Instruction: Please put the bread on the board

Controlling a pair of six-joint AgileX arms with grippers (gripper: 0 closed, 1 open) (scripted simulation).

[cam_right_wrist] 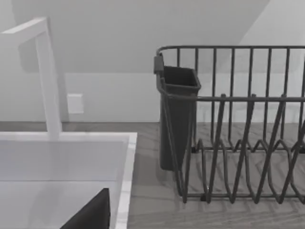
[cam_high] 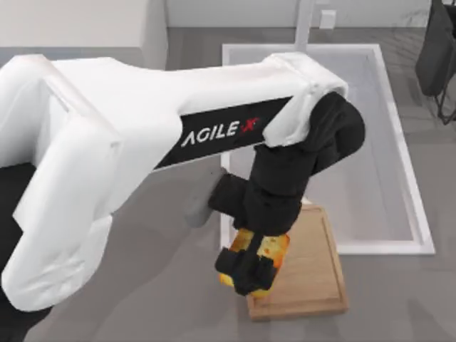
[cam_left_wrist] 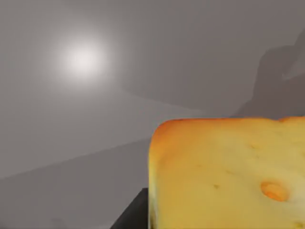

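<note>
Gripping the bread (cam_high: 269,249), left gripper (cam_high: 251,269) clenched, over the board's (cam_high: 313,271) left edge

The left arm (cam_high: 142,135) reaches across from the top view's left, wrist bent down. Its gripper (cam_high: 251,267) points downward, the 2 jaws closed on the bread (cam_high: 274,249), which sits between them.
</note>
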